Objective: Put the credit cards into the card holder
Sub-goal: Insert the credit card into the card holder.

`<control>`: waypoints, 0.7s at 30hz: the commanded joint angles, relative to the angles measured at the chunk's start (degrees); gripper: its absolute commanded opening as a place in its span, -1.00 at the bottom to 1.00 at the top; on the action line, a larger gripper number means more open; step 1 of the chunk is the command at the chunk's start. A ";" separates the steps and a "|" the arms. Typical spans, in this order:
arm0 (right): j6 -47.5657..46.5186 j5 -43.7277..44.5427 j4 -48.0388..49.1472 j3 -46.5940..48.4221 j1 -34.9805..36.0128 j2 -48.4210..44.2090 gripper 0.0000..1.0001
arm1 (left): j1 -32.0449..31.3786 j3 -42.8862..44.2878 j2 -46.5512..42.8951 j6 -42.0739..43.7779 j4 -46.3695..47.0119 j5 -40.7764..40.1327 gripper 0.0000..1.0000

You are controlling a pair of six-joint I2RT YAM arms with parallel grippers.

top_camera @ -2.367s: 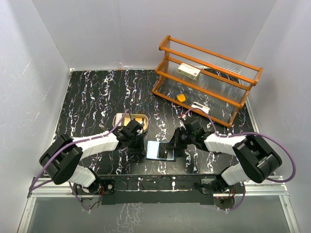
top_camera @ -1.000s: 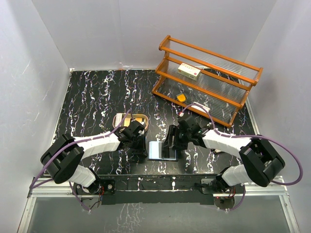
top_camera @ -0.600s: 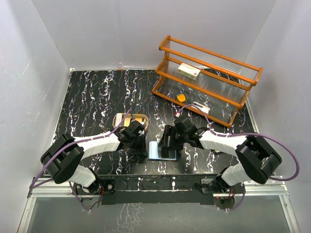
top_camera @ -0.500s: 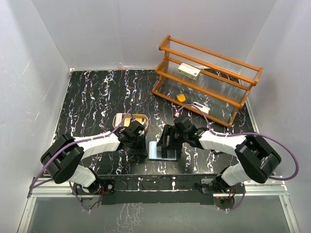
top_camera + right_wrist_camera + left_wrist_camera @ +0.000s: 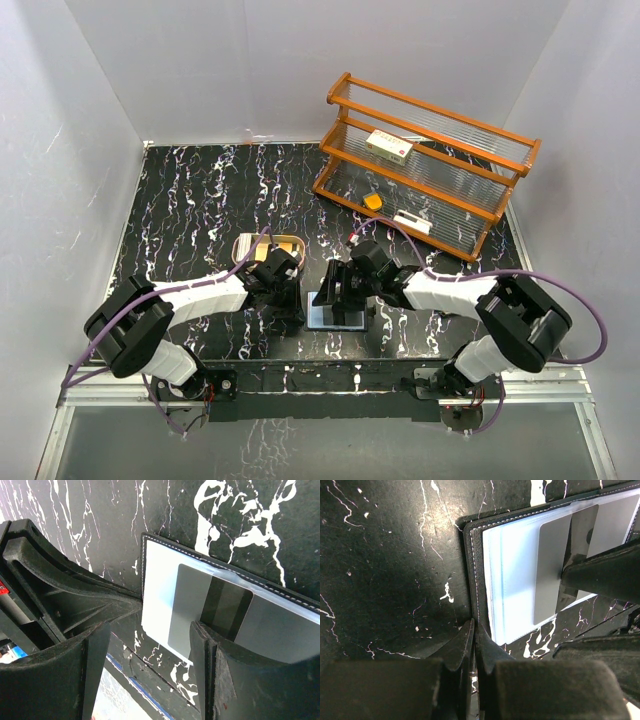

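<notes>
The card holder (image 5: pixel 336 316) lies open near the table's front edge, its pale blue-grey inside (image 5: pixel 515 580) facing up inside a black stitched border. A grey credit card (image 5: pixel 552 570) with a dark stripe (image 5: pixel 225 605) lies flat on that inside. My right gripper (image 5: pixel 150 645) hangs open just over it, one finger (image 5: pixel 207 655) at the card's striped part and the other finger (image 5: pixel 92 665) beyond the holder's edge. My left gripper (image 5: pixel 474 627) is shut, its tips touching the holder's black left border (image 5: pixel 471 570).
A tan oval tray (image 5: pixel 268 247) with a tan card in it sits just behind the left gripper. A wooden rack (image 5: pixel 430 160) at the back right holds a white-and-red box (image 5: pixel 389 146), an orange item (image 5: pixel 373 201) and a white item (image 5: pixel 412 222).
My right gripper has moved left over the card holder, closer to the left gripper. The left arm and the holder have stayed put.
</notes>
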 commanded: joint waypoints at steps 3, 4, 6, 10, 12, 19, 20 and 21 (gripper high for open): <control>-0.75 5.41 -4.65 2.65 0.73 -4.37 0.28 | -0.50 -0.23 0.45 -0.33 -1.04 0.20 -0.99; -0.97 6.72 -6.12 2.61 0.72 -5.41 0.29 | -0.56 -0.35 0.38 -0.38 -0.99 0.16 -0.99; -1.42 8.91 -8.65 2.58 0.73 -6.50 0.31 | -0.59 -0.69 0.13 -0.63 -0.57 0.07 -0.99; -1.69 11.64 -10.87 1.94 0.75 -7.15 0.33 | -0.57 -0.93 0.21 -0.77 -0.28 0.08 -0.99; -1.66 12.37 -10.72 1.30 0.75 -7.17 0.34 | -0.54 -0.85 0.38 -0.82 -0.34 0.14 -0.99; -1.91 11.03 -7.73 0.72 0.75 -3.55 0.37 | -0.64 -0.82 0.30 -0.90 -0.37 0.16 -0.99; -1.78 10.41 -6.98 0.71 0.90 -2.95 0.38 | -0.63 -0.91 0.26 -0.94 -0.25 0.15 -0.99; -1.69 9.89 -6.31 0.63 1.10 -2.52 0.38 | -0.67 -1.00 0.25 -1.01 -0.10 0.23 -0.99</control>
